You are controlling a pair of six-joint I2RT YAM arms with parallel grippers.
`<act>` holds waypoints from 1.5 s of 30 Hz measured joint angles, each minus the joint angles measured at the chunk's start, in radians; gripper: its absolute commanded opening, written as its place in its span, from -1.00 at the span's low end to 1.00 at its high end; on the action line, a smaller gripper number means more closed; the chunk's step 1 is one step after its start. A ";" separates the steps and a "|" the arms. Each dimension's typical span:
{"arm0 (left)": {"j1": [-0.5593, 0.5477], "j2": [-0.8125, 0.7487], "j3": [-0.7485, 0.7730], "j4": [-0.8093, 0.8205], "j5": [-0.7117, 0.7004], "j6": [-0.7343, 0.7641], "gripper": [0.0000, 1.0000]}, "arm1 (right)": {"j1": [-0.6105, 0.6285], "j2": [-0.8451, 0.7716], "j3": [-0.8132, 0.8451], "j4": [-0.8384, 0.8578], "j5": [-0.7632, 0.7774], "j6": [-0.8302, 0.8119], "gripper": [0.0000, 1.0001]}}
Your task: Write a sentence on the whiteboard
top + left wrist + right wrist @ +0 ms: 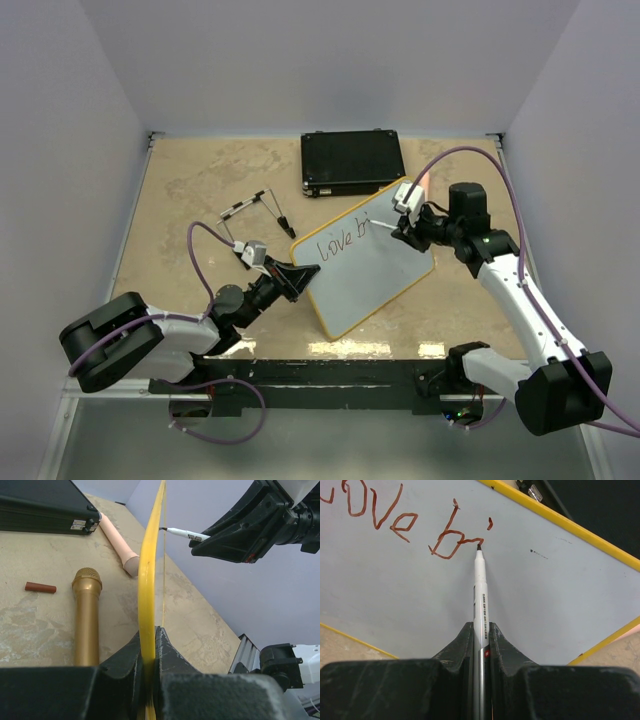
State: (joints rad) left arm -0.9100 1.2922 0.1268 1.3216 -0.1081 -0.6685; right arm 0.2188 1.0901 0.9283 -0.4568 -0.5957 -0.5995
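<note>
overhead, my left pincer (303, 272) grips the near-left rim of the whiteboard (375, 265), mid table (190, 190); my right pincer (480, 630) is clamped on the marker (480, 590), and only its wrist view shows the tip touching the sentence (400, 522) at "love bi".

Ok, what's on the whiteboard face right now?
On the whiteboard: the unfinished sentence, reading "love bi", and the marker tip at the "i", held by the right hand. That hand covers the board's near strip in the wrist view.
</note>
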 measured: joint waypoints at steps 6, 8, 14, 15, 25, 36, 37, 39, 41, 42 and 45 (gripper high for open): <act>0.000 0.000 0.000 0.000 0.000 0.000 -1.00 | 0.000 0.001 0.000 -0.046 -0.006 -0.052 -1.00; 0.000 0.000 0.000 0.000 0.000 0.001 -1.00 | 0.000 0.003 0.000 -0.066 -0.012 -0.069 -1.00; 0.000 0.000 0.000 0.001 0.002 0.006 -1.00 | 0.000 0.005 0.000 -0.106 -0.023 -0.097 -1.00; 0.000 0.000 0.000 0.001 0.002 0.006 -1.00 | 0.000 0.005 0.000 -0.108 -0.023 -0.098 -1.00; 0.000 0.000 0.000 -0.001 0.000 0.000 -1.00 | 0.003 0.006 0.000 -0.086 0.003 -0.050 -1.00; 0.000 0.000 0.000 0.001 0.005 0.008 -1.00 | 0.003 -0.033 0.000 -0.023 0.047 -0.006 -1.00; 0.000 0.000 0.000 0.001 0.005 0.008 -1.00 | 0.003 -0.040 0.000 -0.023 0.046 -0.007 -1.00; 0.000 0.000 0.000 0.001 0.005 0.008 -1.00 | 0.003 -0.058 0.000 -0.022 0.042 -0.009 -1.00; 0.000 0.000 0.000 0.001 0.005 0.008 -1.00 | 0.003 -0.069 0.000 -0.019 0.036 -0.009 -1.00; 0.000 0.000 0.000 0.001 0.006 0.008 -1.00 | 0.003 -0.069 0.000 -0.018 0.036 -0.009 -1.00; 0.000 0.000 0.000 0.001 0.006 0.008 -1.00 | 0.003 -0.056 0.000 -0.011 0.037 -0.006 -1.00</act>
State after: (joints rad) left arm -0.9100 1.2922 0.1268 1.3228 -0.1020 -0.6605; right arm 0.2214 1.0344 0.9283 -0.4683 -0.5583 -0.6056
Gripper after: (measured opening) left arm 0.091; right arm 0.133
